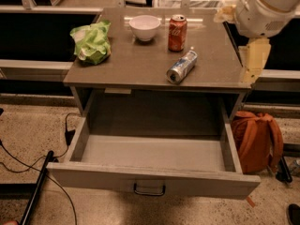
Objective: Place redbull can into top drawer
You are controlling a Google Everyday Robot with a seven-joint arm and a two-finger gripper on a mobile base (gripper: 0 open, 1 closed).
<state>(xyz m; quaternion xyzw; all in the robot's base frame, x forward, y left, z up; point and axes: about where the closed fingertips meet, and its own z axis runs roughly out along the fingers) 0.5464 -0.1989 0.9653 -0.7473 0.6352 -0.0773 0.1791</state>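
On the grey worktop (126,64), a green bag (91,43) sits at 9 o'clock, a white bowl (145,27) at 12, and a red cola can (177,33) stands upright beside it. The redbull can (182,67) lies on its side toward 4 o'clock. Below, the top drawer (150,184) stands pulled open. The end effector (255,60) hangs at the 3 o'clock edge, apart from the can; it is fully open.

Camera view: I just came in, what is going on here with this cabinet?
The robot's gripper hangs beside the right edge of the tabletop, touching no object. The redbull can lies on its side on the tabletop, near an upright red cola can, a white bowl and a green bag. The top drawer below is pulled open with nothing inside; the can is not yet placed.
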